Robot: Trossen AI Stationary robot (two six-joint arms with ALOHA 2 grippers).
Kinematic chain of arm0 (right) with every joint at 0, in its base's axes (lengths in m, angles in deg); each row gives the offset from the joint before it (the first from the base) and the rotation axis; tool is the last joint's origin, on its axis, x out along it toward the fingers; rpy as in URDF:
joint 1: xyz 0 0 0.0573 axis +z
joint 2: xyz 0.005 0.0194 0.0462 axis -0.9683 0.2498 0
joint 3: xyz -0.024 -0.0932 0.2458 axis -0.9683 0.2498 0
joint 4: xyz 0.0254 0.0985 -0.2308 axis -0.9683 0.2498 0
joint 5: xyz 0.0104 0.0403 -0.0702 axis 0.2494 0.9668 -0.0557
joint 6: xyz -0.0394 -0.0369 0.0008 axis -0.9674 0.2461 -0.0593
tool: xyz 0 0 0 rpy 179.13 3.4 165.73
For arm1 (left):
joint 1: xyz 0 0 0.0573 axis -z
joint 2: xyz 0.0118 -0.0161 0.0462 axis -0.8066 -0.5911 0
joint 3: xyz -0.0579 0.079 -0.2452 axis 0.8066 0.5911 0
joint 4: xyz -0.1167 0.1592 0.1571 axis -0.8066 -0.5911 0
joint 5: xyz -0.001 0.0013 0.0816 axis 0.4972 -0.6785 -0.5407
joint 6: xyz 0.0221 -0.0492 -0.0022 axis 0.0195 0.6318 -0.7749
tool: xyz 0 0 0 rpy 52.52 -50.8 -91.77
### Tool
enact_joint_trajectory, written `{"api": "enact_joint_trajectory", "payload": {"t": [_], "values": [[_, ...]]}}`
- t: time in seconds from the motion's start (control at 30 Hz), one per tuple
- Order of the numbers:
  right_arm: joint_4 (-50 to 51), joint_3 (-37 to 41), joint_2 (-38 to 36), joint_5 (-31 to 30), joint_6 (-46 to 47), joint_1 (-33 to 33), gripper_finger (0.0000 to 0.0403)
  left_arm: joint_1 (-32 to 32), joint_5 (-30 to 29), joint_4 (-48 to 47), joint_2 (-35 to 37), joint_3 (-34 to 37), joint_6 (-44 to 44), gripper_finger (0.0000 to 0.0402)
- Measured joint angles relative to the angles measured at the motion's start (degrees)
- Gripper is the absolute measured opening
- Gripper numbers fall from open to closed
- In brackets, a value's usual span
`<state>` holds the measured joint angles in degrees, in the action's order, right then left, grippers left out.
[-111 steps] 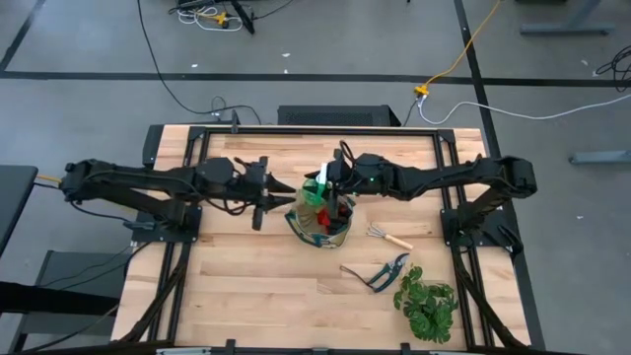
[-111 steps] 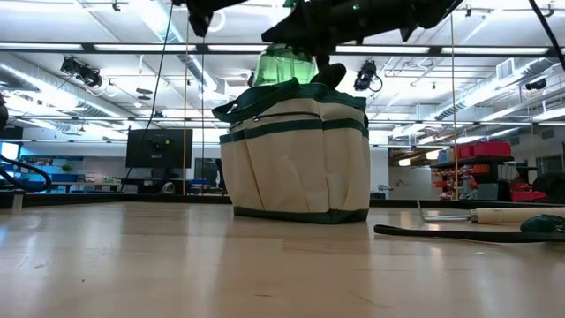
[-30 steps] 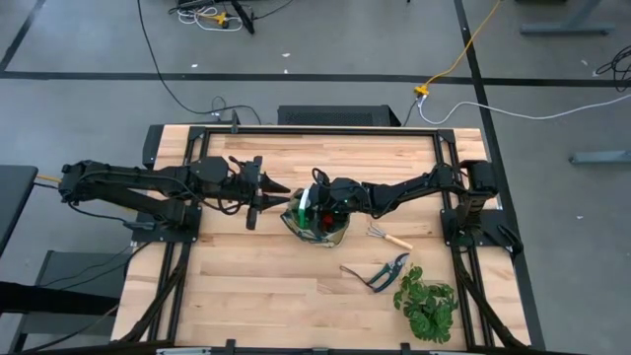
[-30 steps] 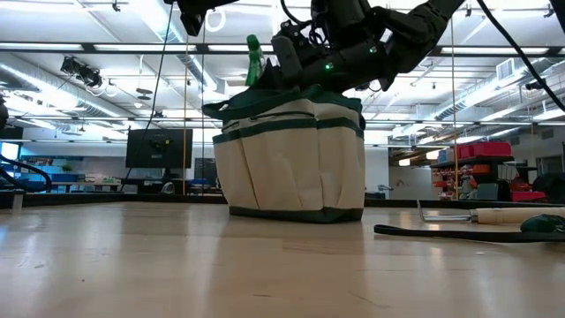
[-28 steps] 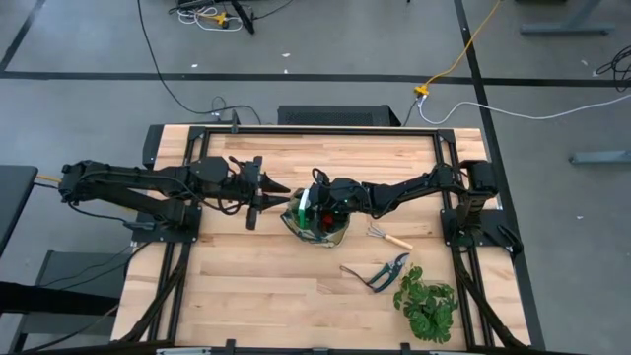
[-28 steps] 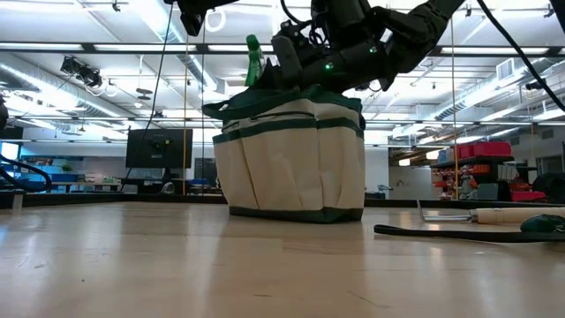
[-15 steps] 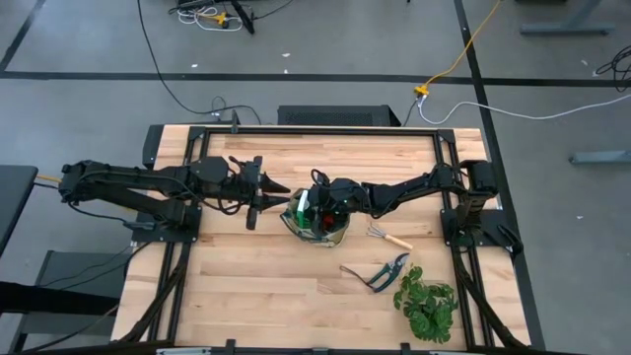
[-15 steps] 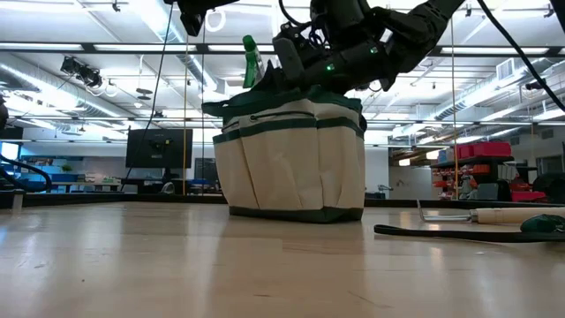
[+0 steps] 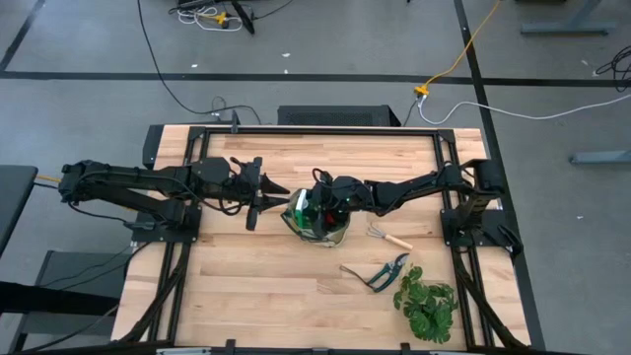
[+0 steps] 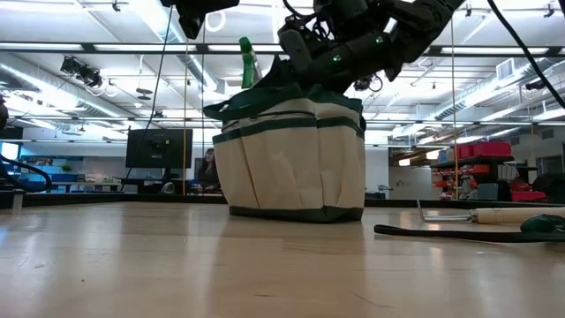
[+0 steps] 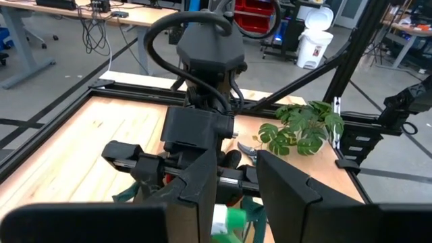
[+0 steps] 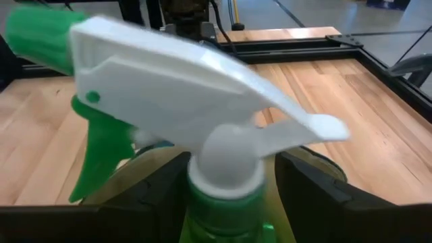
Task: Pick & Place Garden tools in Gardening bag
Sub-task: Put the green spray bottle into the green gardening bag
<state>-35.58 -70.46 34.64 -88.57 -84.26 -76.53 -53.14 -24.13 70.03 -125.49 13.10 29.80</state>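
Observation:
The tan gardening bag with green trim stands upright at mid table. The green spray bottle sits in it, its white and green spray head sticking out above the rim. My right gripper reaches over the bag from the table's right, half open around the bottle. My left gripper hovers open, high above the table just left of the bag, holding nothing. A wooden-handled rake and the pruning shears lie on the table right of the bag. My right gripper has the spray bottle between its two fingers, just below the white collar under the spray head. The fingers come from the table's right, slanting slightly down. The bottle stands nearly upright, its body down inside the bag; the pads themselves are hidden.
A leafy green plant sits at the near right corner. The rake handle and shears lie flat right of the bag. Bare wood stretches left of and in front of the bag. A black frame rims the table.
My right gripper has moved down toward the bag's rim. The bottle's spray head has leaned slightly toward the table's left with it. The bottle's body stays in the bag.

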Motion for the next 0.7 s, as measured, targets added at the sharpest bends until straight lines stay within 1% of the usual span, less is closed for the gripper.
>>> {"api": "enact_joint_trajectory", "payload": {"t": [0.5,0.7], "values": [[3.3,0.0,-0.4,-0.1,-0.4,0.1,0.0215,0.0,0.0,-0.4,0.0,0.0,0.0,0.0112],[6.9,0.0,-4.4,-0.4,-1.2,0.1,0.0215,0.0,0.0,-0.4,0.0,0.0,0.0,0.0112]]}}
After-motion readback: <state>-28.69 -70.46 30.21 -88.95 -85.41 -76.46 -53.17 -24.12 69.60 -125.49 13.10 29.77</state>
